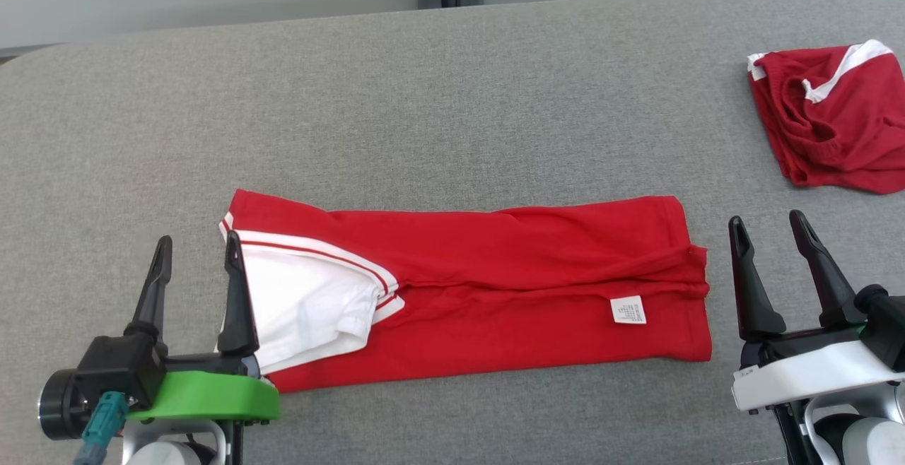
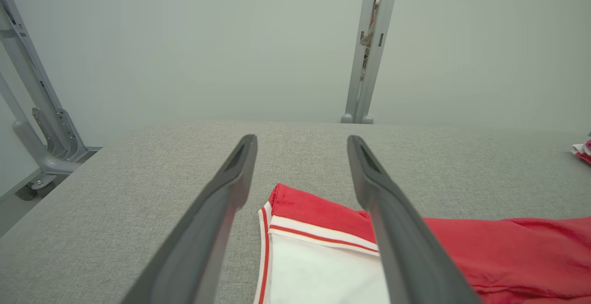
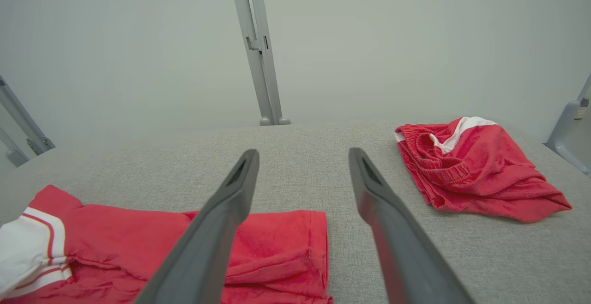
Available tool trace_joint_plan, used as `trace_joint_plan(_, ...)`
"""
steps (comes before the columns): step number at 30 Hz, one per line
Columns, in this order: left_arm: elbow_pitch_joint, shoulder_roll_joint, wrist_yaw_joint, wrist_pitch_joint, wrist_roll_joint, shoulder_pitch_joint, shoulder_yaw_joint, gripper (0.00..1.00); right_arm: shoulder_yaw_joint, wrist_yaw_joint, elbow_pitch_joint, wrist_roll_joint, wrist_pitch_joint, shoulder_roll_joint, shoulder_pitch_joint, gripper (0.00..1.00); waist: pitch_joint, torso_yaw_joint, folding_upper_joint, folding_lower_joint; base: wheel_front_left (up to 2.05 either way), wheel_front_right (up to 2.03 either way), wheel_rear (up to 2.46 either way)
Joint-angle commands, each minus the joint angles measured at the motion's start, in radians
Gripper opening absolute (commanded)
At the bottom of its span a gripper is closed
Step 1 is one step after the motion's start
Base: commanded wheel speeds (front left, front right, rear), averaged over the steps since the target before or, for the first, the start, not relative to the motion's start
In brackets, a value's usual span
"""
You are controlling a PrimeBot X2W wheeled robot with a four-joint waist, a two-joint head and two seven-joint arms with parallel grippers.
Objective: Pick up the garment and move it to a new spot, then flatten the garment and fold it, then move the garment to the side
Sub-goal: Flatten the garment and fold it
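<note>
Left hand (image 1: 198, 239): low left of the head view, its 2 dark fingers spread wide and pinching nothing. The inner finger (image 1: 233, 295) crosses the garment's left edge in that view; contact cannot be judged. In the left wrist view the same hand (image 2: 302, 138) frames the garment's far left corner between its fingers.

Long red knit shirt folded into a narrow band (image 1: 495, 274): lies flat across the middle of the grey fabric-covered counter (image 1: 452, 97), long axis running left to right. White sleeve panel with red stripes (image 1: 304, 302) at its left end, folded on top. Small white care label (image 1: 628, 309) near the right end. Some creases along the centre fold.

Right hand (image 1: 767, 218): low right, fingers likewise spread, empty, just beside the shirt's right end and apart from it. The right wrist view shows the hand (image 3: 303, 151) with the shirt's hem (image 3: 318, 248) between its fingers.

Crumpled red garment with white trim (image 1: 834, 126): far right of the counter, well apart from the shirt.
</note>
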Motion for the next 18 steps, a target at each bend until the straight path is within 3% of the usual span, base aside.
trace_joint_plan(1, -0.003, -0.009, 0.005, -0.004, 0.019, 0.007, 0.001, 1.0, -0.001, 0.0, -0.009, -0.002, 0.006, 0.004, 0.012, 1.0, -0.005, -0.005, 0.0, 0.0, 0.0, 0.0, 0.0)
trace_joint_plan(10, 0.01, -0.043, -0.022, -0.005, 0.062, 0.01, 0.026, 1.0, -0.012, 0.0, -0.017, 0.002, 0.022, 0.009, 0.015, 1.0, 0.012, -0.003, 0.0, 0.0, 0.0, 0.0, 0.0)
trace_joint_plan(18, 0.006, -0.08, -0.055, -0.005, 0.097, -0.069, 0.039, 1.0, -0.025, 0.0, 0.035, 0.014, 0.034, -0.017, -0.051, 1.0, 0.108, 0.033, 0.0, 0.0, 0.0, 0.0, 0.0)
